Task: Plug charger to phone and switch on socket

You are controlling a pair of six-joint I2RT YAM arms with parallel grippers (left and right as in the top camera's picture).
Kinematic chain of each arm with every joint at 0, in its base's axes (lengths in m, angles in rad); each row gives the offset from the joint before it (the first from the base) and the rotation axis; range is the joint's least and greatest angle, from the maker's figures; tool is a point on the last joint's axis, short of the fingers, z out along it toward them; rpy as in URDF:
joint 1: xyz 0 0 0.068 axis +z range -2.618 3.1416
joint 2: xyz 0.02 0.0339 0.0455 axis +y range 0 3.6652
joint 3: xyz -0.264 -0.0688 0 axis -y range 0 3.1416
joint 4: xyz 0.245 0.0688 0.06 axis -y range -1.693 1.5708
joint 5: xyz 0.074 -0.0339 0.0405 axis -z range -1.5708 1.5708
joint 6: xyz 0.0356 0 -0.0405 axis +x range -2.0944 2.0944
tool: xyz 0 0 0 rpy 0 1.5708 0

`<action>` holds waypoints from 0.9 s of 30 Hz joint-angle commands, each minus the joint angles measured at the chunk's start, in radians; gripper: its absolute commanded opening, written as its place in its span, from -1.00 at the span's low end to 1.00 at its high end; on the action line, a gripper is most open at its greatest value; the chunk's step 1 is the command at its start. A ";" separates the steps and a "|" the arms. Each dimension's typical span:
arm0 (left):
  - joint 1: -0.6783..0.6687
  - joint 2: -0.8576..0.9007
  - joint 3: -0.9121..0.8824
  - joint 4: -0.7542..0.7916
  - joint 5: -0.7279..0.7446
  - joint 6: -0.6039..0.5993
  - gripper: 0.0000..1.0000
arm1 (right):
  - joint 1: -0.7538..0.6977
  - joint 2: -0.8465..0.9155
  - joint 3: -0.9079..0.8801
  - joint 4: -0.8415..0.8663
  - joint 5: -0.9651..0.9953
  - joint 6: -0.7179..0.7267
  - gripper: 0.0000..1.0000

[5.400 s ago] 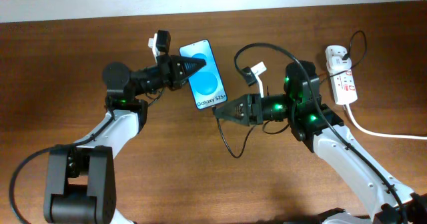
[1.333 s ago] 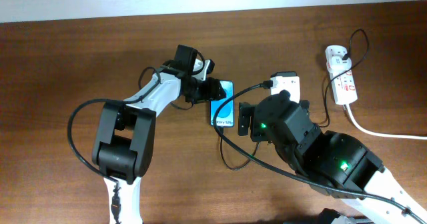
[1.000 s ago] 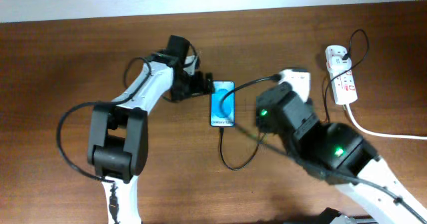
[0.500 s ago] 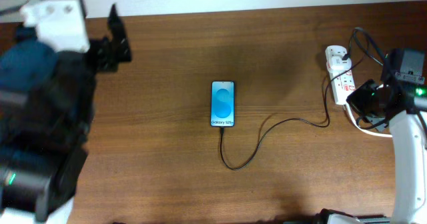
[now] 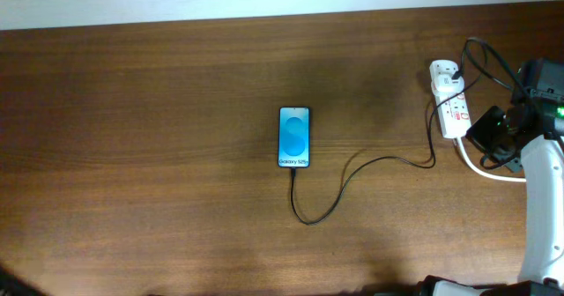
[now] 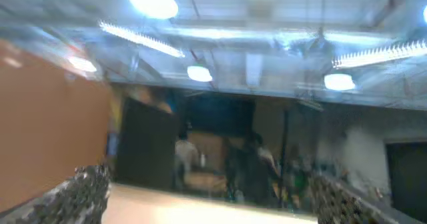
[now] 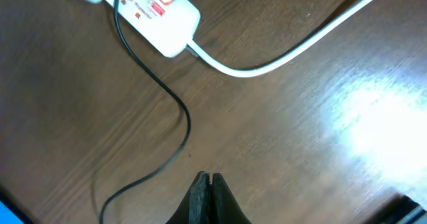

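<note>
Close against the left wrist camera, the left gripper (image 6: 208, 184) shows just 2 rough fingertips (image 6: 83, 191) at the bottom corners, spread wide with nothing between them. Behind them is only a blurred room with people under a ceiling (image 6: 253, 44) with lamps, so I cannot tell where this arm stands, and the overhead view does not take it in.

The right gripper (image 7: 208, 184) has its 2 fingers (image 7: 199, 192) pressed together, empty, above the bare wood of the table (image 7: 300, 151). Past them the charger (image 7: 175, 111) curls up to the socket (image 7: 157, 14), which the top edge cuts off; its white cord (image 7: 267, 61) runs off right.

Only the overhead view gives the whole layout. The phone (image 5: 294, 137) lies flat mid-table, its screen blue. The black cable meets its near short edge, loops, and climbs to the plug (image 5: 455, 72) at the strip's far end. The right arm (image 5: 538, 155) is cropped at the right edge, its dark wrist just beside the strip. The switches are too small to read.
</note>
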 commanded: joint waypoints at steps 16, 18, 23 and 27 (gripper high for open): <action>0.257 -0.301 -0.494 0.180 0.262 0.002 0.99 | -0.005 -0.005 0.019 -0.016 -0.045 -0.010 -0.91; 0.257 -0.300 -0.624 0.113 0.262 0.002 0.99 | -0.005 -0.004 0.019 0.036 -0.044 -0.010 -0.87; 0.257 -0.298 -0.919 0.066 0.263 0.001 0.99 | -0.005 0.031 0.019 0.153 -0.116 0.061 -0.92; 0.257 -0.298 -1.052 0.131 0.263 0.001 0.99 | -0.005 0.169 0.019 0.209 -0.175 0.062 -0.92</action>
